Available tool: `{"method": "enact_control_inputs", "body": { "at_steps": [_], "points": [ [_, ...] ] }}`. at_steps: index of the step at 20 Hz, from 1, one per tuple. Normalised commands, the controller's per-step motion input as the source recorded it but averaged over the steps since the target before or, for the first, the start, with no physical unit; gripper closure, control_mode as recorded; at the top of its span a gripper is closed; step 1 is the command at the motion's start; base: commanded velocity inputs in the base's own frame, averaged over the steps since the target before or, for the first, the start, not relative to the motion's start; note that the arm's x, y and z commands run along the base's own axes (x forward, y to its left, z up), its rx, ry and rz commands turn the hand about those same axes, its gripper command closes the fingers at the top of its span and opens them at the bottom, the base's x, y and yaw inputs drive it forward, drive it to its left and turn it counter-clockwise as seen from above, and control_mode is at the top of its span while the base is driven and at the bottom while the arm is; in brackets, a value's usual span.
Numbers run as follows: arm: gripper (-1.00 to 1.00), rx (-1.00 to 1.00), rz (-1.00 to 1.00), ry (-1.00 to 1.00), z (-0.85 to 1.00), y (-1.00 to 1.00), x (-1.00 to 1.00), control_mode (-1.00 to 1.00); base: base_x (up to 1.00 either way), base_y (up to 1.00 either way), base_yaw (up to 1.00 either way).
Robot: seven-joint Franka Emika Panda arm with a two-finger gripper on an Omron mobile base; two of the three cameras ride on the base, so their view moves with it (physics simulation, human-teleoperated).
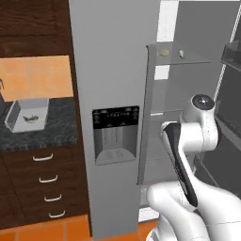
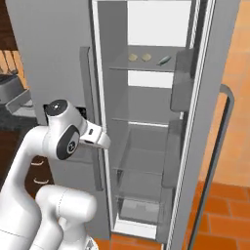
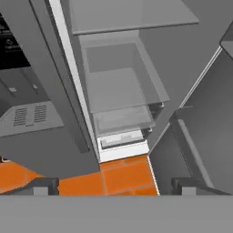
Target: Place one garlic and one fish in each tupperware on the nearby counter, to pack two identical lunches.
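The pincer (image 3: 111, 184) stands wide open with nothing between its tips, pointing down into the lower part of the open fridge (image 2: 146, 146) above the orange floor (image 3: 123, 175). On the fridge's top shelf (image 2: 146, 66) lie two garlic bulbs (image 2: 133, 57) side by side, with a fish (image 2: 164, 60) just beside them towards the door. Left of the fridge, on the speckled surface (image 1: 42, 132), sits a white tupperware (image 1: 28, 114) holding something small and dark that I cannot identify.

Tupperware (image 1: 27, 116) contents too small to tell, perhaps a fish, counter (image 1: 42, 134) cut off at left edge.
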Motion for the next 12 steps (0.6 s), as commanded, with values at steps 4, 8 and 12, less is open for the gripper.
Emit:
{"method": "enact_control_inputs", "body": {
  "at_steps": [4,8,12],
  "points": [
    [-1.0,0.0,0.0,0.0,0.0,0.0,0.0,1.0,0.61,-0.62,0.15],
    [-1.0,0.0,0.0,0.0,0.0,0.0,0.0,1.0,0.92,-0.24,0.02],
    [-1.0,0.07,0.0,0.0,0.37,-0.21,0.17,-1.0,0.37,-0.1,0.0]
  ]
}}
